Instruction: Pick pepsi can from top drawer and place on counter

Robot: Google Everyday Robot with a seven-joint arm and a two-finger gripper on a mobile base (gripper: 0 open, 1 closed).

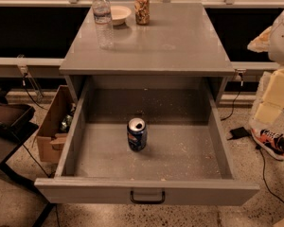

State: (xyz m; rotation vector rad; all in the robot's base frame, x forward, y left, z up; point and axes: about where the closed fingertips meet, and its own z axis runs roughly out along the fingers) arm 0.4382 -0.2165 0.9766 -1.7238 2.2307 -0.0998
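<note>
The pepsi can point(137, 134) stands upright near the middle of the top drawer point(180, 150), which is pulled fully out, its dark loop handle point(147, 197) facing me. The counter point(170, 41) is the grey cabinet top behind and above the drawer. My gripper is in view; its pale white body and yellowish fingers show at the right edge, well to the right of the drawer and apart from the can.
On the counter's back left stand a clear water bottle point(102, 19), a small white bowl point(119, 14) and a tan-orange patterned can point(142, 8). A brown cardboard box point(54, 124) sits on the floor left of the drawer. Cables and a shoe point(270, 142) lie at right.
</note>
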